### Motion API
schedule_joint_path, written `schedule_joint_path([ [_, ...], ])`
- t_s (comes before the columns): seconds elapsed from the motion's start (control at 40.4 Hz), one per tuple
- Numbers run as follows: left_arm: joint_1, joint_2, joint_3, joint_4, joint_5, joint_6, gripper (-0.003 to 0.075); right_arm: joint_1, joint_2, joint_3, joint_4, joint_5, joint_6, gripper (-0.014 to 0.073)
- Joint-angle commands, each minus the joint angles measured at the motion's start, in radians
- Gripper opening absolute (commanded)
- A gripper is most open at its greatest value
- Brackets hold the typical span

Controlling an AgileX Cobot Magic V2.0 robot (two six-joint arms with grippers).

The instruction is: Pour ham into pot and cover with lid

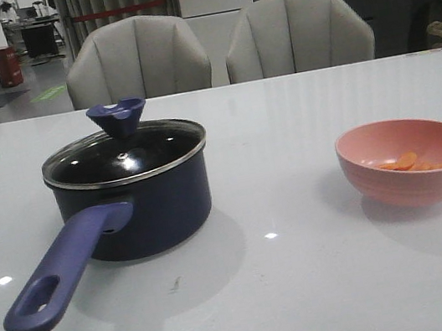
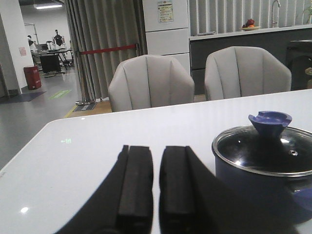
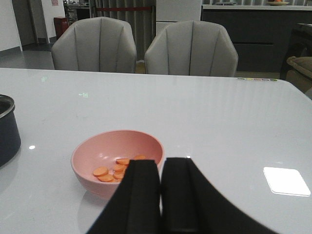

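The dark navy pot (image 1: 157, 214) stands on the left of the white table, its long purple-blue handle (image 1: 60, 269) pointing toward the front left. The glass lid (image 1: 158, 146) with a purple-blue knob (image 1: 117, 117) sits on the pot. The ham (image 1: 407, 161), a few orange slices, lies in a pink bowl (image 1: 412, 189) on the right. Neither gripper shows in the front view. My left gripper (image 2: 156, 148) is shut and empty, apart from the lidded pot (image 2: 253, 190). My right gripper (image 3: 161, 161) is shut and empty, just short of the bowl (image 3: 92, 183) holding the ham (image 3: 114, 170).
The white glossy table (image 1: 282, 121) carries only the pot and the bowl. Two grey chairs (image 1: 136, 61) (image 1: 296, 32) stand behind its far edge. The pot's edge shows in the right wrist view (image 3: 7, 131).
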Motion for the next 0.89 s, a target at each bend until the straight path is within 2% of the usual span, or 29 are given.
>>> schedule_joint_path([
  [0.0, 0.004, 0.013, 0.022, -0.008, -0.079, -0.004, 0.013, -0.006, -0.019, -0.006, -0.014, -0.078, -0.005, 0.0178],
  [0.743, 0.004, 0.013, 0.022, -0.008, -0.079, -0.004, 0.013, -0.006, -0.019, -0.006, -0.014, -0.078, -0.005, 0.0178],
  [0.792, 0.004, 0.013, 0.022, -0.008, -0.102, -0.004, 0.013, -0.006, -0.019, -0.006, -0.014, -0.078, -0.005, 0.0178],
  [0.867, 0.004, 0.013, 0.022, -0.008, -0.206, -0.004, 0.013, -0.006, -0.019, -0.006, -0.014, -0.078, -0.005, 0.0178],
])
